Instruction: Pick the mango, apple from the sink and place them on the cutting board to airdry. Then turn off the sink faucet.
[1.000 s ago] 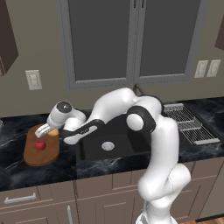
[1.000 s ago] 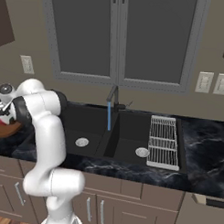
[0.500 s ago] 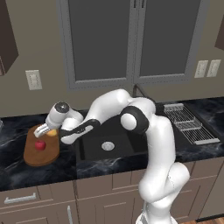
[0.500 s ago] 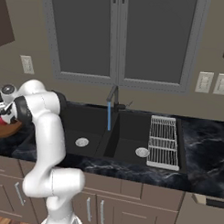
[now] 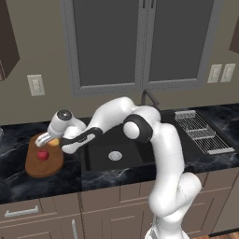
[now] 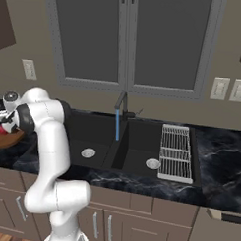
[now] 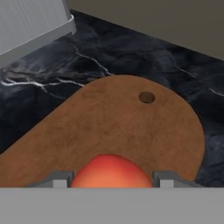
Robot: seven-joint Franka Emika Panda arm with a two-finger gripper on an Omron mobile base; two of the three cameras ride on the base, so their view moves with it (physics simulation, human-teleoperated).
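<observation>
Gripper (image 5: 48,138) is over the board's (image 5: 44,162) far end, clamped on the mango (image 5: 54,142). In the hand view that orange-red fruit (image 7: 112,171) bulges up between the two fingertips (image 7: 58,179), with the brown board (image 7: 127,127) spread out beyond it and one small round hole near its rounded end.

On the board: one apple (image 5: 43,154), red, sitting near the middle, just beside the gripper and a touch nearer the counter's front edge. So two fruits in all, one resting on wood, one in the grip above it.

Sink (image 6: 100,136), black, two basins, one silver drain in each. I can make out nothing else lying in either basin. Faucet (image 6: 122,102) stands behind the divider, and a thin blue stream (image 6: 117,126) runs straight down from its spout.

One wire rack (image 6: 175,153) lies at the right basin's edge.

No lettering or labels I can read anywhere.
</observation>
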